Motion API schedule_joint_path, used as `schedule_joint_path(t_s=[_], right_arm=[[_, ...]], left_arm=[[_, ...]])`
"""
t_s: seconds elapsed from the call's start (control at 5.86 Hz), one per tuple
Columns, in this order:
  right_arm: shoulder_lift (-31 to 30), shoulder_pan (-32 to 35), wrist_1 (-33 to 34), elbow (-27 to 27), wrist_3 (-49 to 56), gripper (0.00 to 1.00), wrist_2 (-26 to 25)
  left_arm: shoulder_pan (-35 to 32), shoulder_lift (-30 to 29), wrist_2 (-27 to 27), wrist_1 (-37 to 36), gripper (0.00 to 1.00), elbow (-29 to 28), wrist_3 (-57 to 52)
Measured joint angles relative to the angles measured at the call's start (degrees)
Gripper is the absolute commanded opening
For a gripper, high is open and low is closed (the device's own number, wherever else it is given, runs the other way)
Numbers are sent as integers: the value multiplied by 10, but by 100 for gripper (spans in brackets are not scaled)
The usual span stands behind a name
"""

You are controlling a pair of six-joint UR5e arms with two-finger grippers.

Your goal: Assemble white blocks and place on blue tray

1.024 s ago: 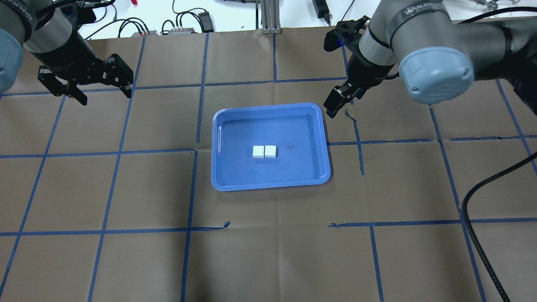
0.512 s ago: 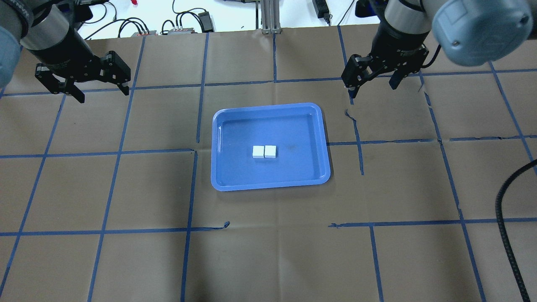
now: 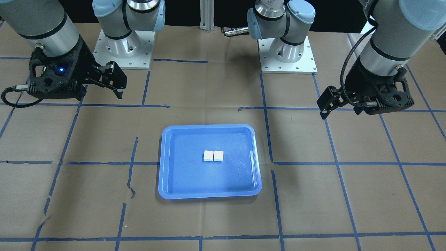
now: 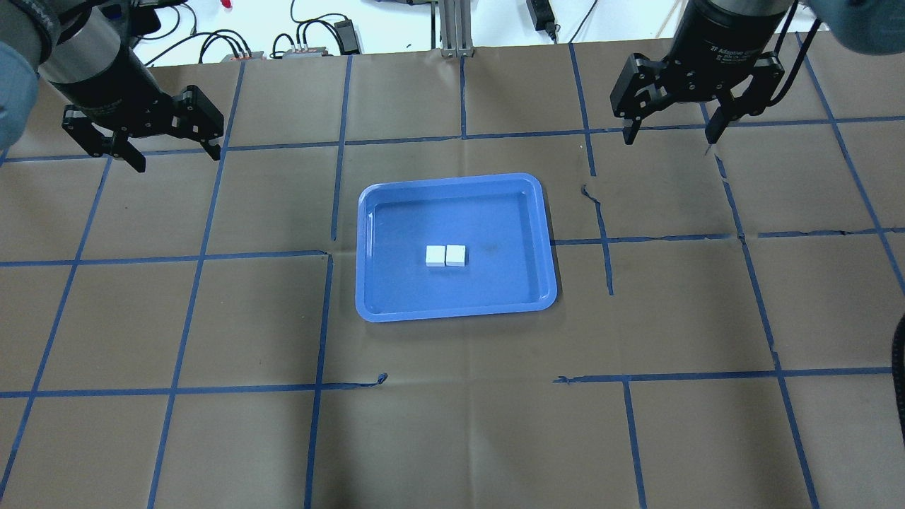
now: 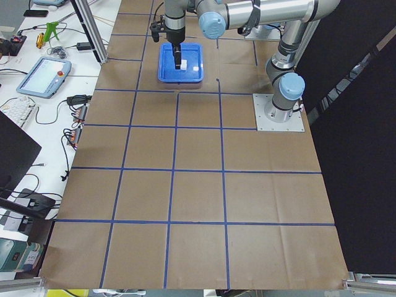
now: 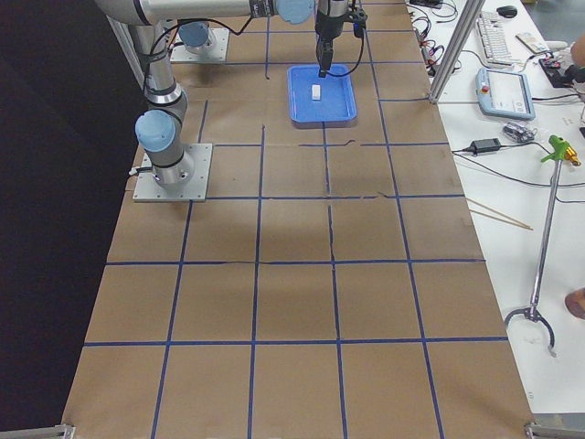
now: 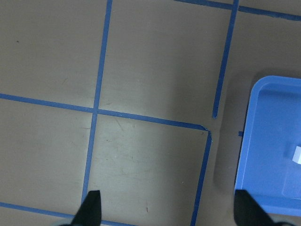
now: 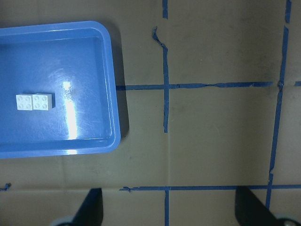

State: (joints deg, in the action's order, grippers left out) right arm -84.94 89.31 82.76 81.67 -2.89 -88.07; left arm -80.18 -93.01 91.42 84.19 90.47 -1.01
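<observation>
White blocks (image 4: 446, 255), perhaps joined, in blue tray (image 4: 364, 247) on taped paper (image 4: 452, 424); all fingers (image 4: 210, 141) apart

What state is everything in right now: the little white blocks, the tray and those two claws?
white blocks: side by side, touching, studs up, not stacked, lying in the tray.
blue tray: flat on the table, holding both blocks.
left gripper: open, empty, off to the tray's side.
right gripper: open, empty, off to the tray's other side.
</observation>
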Motion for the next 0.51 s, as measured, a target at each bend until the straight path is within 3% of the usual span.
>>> schedule_joint_path(t_s=[0.51], right_arm=[[-4, 2, -2, 0, -38, 100, -1]], left_arm=[[-1, 1, 0, 1, 99, 0, 1]])
